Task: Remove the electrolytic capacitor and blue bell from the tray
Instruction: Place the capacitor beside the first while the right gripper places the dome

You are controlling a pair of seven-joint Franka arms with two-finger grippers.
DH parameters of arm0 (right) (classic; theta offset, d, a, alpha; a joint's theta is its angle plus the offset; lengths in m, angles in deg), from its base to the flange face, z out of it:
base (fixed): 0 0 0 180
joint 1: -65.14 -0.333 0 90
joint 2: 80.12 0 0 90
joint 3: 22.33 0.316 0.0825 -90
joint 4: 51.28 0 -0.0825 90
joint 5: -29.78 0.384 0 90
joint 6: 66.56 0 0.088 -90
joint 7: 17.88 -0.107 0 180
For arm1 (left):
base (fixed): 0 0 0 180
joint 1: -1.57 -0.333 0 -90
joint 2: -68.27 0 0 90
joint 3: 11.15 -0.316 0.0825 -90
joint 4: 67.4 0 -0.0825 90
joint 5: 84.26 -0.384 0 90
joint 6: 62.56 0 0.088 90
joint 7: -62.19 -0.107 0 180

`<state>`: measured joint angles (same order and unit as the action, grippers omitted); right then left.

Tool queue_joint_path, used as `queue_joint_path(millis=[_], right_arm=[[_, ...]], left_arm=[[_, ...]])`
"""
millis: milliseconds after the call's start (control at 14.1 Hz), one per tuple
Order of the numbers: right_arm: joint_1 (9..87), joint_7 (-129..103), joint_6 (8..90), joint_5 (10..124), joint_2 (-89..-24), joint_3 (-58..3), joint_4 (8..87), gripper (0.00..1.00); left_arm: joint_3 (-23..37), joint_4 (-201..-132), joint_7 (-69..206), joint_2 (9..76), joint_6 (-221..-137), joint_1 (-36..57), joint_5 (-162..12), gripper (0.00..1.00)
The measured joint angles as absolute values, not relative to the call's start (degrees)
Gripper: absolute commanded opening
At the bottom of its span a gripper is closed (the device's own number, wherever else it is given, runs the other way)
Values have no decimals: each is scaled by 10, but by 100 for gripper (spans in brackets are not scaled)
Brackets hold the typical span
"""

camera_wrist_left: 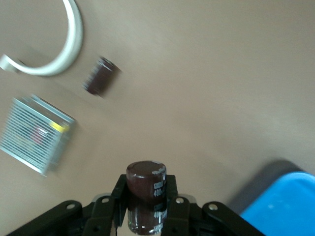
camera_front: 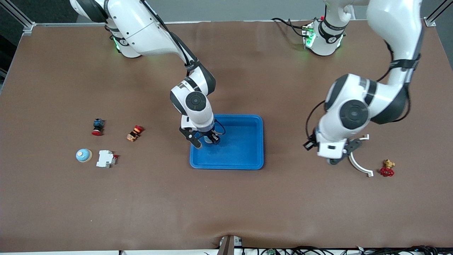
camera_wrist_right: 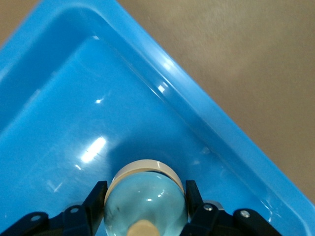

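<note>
Your right gripper (camera_wrist_right: 145,216) reaches down inside the blue tray (camera_front: 247,156), at the corner toward the right arm's end, its fingers clenched around the blue bell (camera_wrist_right: 145,199), which sits on the tray floor so it can be lifted out. That arm bends steeply down from its base. Your left gripper (camera_wrist_left: 146,209) hangs over the bare surface (camera_front: 226,212) beside the tray, toward the left arm's end, grasping the electrolytic capacitor (camera_wrist_left: 146,189), already clear of the tray.
</note>
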<state>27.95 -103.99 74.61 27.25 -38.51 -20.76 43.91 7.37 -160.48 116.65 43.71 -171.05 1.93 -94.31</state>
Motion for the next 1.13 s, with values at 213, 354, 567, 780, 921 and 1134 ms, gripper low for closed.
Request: queue_joint_path(millis=[213,354,567,780,921,1134], right_arm=[[292,-1011,690,272,-396,-212,414,0],[312,-967,647,273,-409,-212,396,0],[365,-861,600,273,-438,-213,390,0],[433,-724,567,285,-461,-213,389,0],[481,-629,549,293,-471,-213,389,0],[541,-509,531,296,-476,-213,389,0]], left_arm=[[74,-1606,1047,454,-1676,-46,-942,3],[74,-1609,949,463,-1665,-93,-942,3],[74,-1614,811,468,-1663,-159,-942,3],[73,-1621,710,467,-1685,-202,-943,3],[72,-1627,681,458,-1713,-216,-957,3],[72,-1628,663,432,-1761,-225,-971,3]])
